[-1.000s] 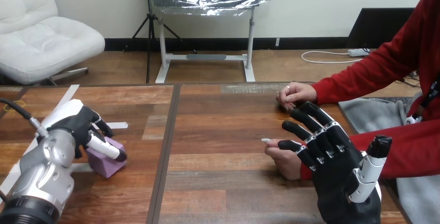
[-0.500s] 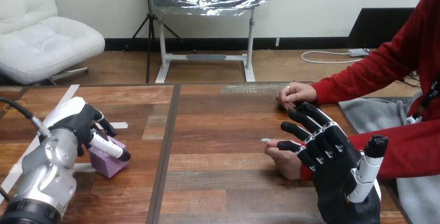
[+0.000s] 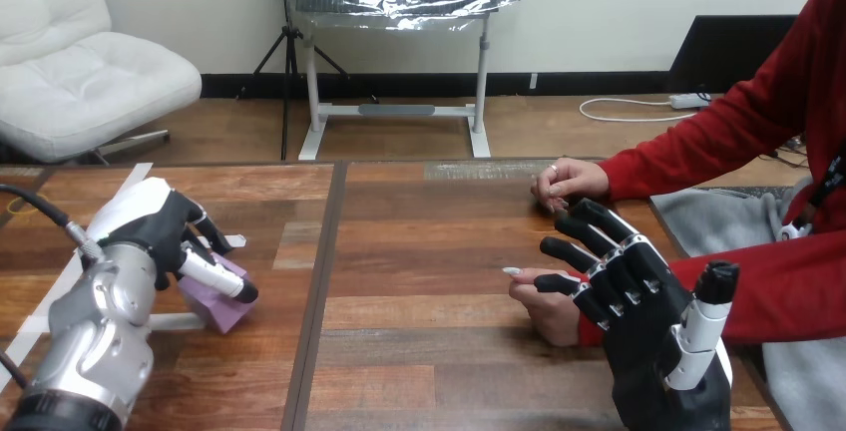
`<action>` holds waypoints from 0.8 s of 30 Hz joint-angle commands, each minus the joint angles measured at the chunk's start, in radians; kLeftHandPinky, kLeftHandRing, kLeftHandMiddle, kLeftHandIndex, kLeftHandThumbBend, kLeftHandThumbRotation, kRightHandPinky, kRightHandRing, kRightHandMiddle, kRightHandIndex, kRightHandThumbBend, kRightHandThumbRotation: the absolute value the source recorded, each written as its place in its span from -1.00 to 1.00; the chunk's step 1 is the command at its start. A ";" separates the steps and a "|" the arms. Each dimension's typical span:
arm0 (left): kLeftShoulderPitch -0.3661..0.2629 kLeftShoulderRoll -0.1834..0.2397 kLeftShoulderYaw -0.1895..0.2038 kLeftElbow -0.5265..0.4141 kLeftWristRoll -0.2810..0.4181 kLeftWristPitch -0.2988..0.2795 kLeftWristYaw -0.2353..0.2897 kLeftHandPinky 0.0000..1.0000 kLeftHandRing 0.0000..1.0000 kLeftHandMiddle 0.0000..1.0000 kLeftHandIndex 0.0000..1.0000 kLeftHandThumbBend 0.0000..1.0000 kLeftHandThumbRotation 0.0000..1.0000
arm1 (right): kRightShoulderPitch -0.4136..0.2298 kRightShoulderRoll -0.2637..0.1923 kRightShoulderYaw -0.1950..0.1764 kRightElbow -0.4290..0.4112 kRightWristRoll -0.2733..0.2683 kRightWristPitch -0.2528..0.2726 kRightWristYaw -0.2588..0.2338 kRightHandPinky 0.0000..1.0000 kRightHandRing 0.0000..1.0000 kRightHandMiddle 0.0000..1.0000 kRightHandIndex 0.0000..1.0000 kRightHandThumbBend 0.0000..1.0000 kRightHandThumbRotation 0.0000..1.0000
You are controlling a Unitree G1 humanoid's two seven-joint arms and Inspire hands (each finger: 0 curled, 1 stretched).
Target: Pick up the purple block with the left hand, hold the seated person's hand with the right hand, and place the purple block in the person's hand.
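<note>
**LEFT HAND CLOSED ON BLOCK; RIGHT HAND SPREAD AT PERSON'S HAND**

Left hand [image 3: 160, 236]: thumb and fingers curled round the purple block [image 3: 227, 303], low at the left of the table [image 3: 429, 351]. Whether the block touches the table cannot be told.

Right hand [image 3: 648, 341]: fingers straight and spread, overlapping the person's near hand [image 3: 544, 309], not curled round it.

The person's far hand [image 3: 569, 180] rests farther back.

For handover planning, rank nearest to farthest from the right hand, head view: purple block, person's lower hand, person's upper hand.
From the right hand:
1. person's lower hand: beside its fingers, just left.
2. person's upper hand: beyond, up the table.
3. purple block: far left side.
</note>
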State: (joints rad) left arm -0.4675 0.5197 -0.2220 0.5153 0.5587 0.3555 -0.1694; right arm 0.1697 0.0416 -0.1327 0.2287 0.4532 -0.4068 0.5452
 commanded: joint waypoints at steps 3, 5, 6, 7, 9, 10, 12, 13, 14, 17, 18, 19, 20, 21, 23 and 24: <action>-0.009 -0.014 0.006 -0.100 0.007 0.003 0.036 -0.36 -0.21 -0.09 -0.07 0.49 -1.00 | -0.100 -0.014 -0.016 0.023 -0.019 -0.037 -0.012 0.19 0.50 0.57 0.54 1.00 0.95; -0.005 -0.016 0.008 -0.109 0.005 0.004 0.037 -0.38 -0.23 -0.11 -0.07 0.49 -1.00 | -0.109 -0.020 -0.020 0.029 -0.022 -0.041 -0.012 0.20 0.51 0.57 0.54 1.00 0.95; -0.003 -0.016 0.008 -0.114 0.005 0.005 0.037 -0.39 -0.25 -0.12 -0.07 0.49 -1.00 | -0.113 -0.023 -0.021 0.032 -0.023 -0.042 -0.012 0.20 0.51 0.57 0.54 1.00 0.96; -0.002 -0.017 0.008 -0.117 0.004 0.006 0.037 -0.41 -0.26 -0.13 -0.07 0.49 -1.00 | -0.116 -0.024 -0.023 0.034 -0.024 -0.043 -0.011 0.20 0.52 0.58 0.55 1.00 0.96; 0.004 -0.018 0.010 -0.131 0.003 0.007 0.038 -0.43 -0.28 -0.15 -0.07 0.48 -1.00 | -0.126 -0.031 -0.028 0.039 -0.028 -0.046 -0.011 0.21 0.53 0.58 0.56 1.00 0.96; 0.006 -0.019 0.011 -0.135 0.003 0.007 0.038 -0.44 -0.29 -0.15 -0.07 0.48 -1.00 | -0.129 -0.033 -0.029 0.041 -0.030 -0.047 -0.011 0.22 0.54 0.59 0.56 1.00 0.97; 0.013 -0.020 0.013 -0.154 0.003 0.009 0.038 -0.44 -0.29 -0.15 -0.07 0.48 -1.00 | -0.139 -0.039 -0.034 0.047 -0.026 -0.049 -0.004 0.22 0.55 0.60 0.57 1.00 0.97; 0.015 -0.020 0.014 -0.160 0.004 0.010 0.038 -0.44 -0.29 -0.15 -0.07 0.48 -1.00 | -0.142 -0.041 -0.036 0.049 -0.024 -0.050 -0.002 0.23 0.55 0.60 0.58 1.00 0.97; 0.019 -0.021 0.016 -0.170 0.003 0.008 0.039 -0.44 -0.29 -0.15 -0.07 0.48 -1.00 | -0.148 -0.044 -0.039 0.051 -0.024 -0.051 0.000 0.23 0.55 0.61 0.58 1.00 0.97; 0.026 -0.021 0.021 -0.188 0.000 0.004 0.041 -0.43 -0.28 -0.15 -0.08 0.49 -1.00 | -0.160 -0.052 -0.045 0.055 -0.030 -0.056 0.001 0.26 0.57 0.62 0.59 1.00 0.97; 0.028 -0.021 0.022 -0.192 -0.001 0.003 0.040 -0.42 -0.26 -0.14 -0.08 0.50 -1.00 | -0.163 -0.055 -0.046 0.056 -0.033 -0.057 -0.001 0.29 0.59 0.63 0.60 1.00 0.97; 0.029 -0.021 0.022 -0.195 -0.001 0.002 0.040 -0.41 -0.26 -0.13 -0.09 0.50 -1.00 | -0.166 -0.057 -0.047 0.057 -0.035 -0.059 -0.002 0.31 0.60 0.63 0.60 1.00 0.97; 0.032 -0.020 0.024 -0.203 -0.003 0.003 0.039 -0.41 -0.26 -0.13 -0.09 0.50 -1.00 | -0.172 -0.062 -0.049 0.058 -0.040 -0.063 -0.005 0.31 0.60 0.63 0.60 1.00 0.97; 0.033 -0.020 0.025 -0.208 -0.003 0.003 0.038 -0.40 -0.24 -0.12 -0.09 0.50 -1.00 | -0.176 -0.065 -0.050 0.060 -0.043 -0.067 -0.006 0.33 0.61 0.64 0.61 1.00 0.98; 0.037 -0.020 0.029 -0.219 -0.007 0.002 0.037 -0.38 -0.23 -0.11 -0.09 0.50 -1.00 | -0.187 -0.072 -0.054 0.064 -0.052 -0.077 -0.013 0.36 0.62 0.64 0.61 1.00 0.98; 0.039 -0.020 0.031 -0.225 -0.009 0.001 0.037 -0.37 -0.23 -0.10 -0.09 0.50 -1.00 | -0.192 -0.076 -0.055 0.066 -0.057 -0.081 -0.018 0.37 0.62 0.64 0.61 1.00 0.98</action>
State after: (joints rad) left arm -0.4049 0.4934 -0.2200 0.3701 0.5543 0.3676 -0.1562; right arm 0.0792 -0.0091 -0.1740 0.2951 0.4103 -0.4427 0.5326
